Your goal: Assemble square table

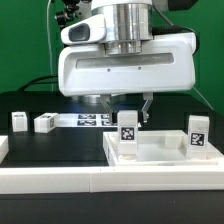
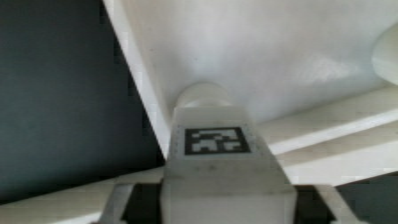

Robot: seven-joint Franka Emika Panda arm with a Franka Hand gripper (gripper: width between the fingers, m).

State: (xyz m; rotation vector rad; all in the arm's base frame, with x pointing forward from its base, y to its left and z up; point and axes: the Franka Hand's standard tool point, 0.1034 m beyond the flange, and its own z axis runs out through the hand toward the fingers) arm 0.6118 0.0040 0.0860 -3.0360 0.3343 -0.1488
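The white square table top [image 1: 165, 158] lies at the exterior view's right, rim up. One tagged white leg [image 1: 128, 130] stands upright on its near left corner, and a second leg [image 1: 197, 134] stands at its right. My gripper [image 1: 128, 108] is right above the first leg, with its fingers down on either side. In the wrist view the gripper [image 2: 217, 205] is shut on that leg [image 2: 217, 140], whose tag faces the camera, over the top's white floor [image 2: 267, 55]. Two loose legs [image 1: 19, 121] [image 1: 45, 123] lie at the left.
The marker board [image 1: 95, 120] lies flat behind the gripper. A long white rail [image 1: 90, 182] edges the front of the black work surface [image 2: 54, 100]. A green wall stands at the back.
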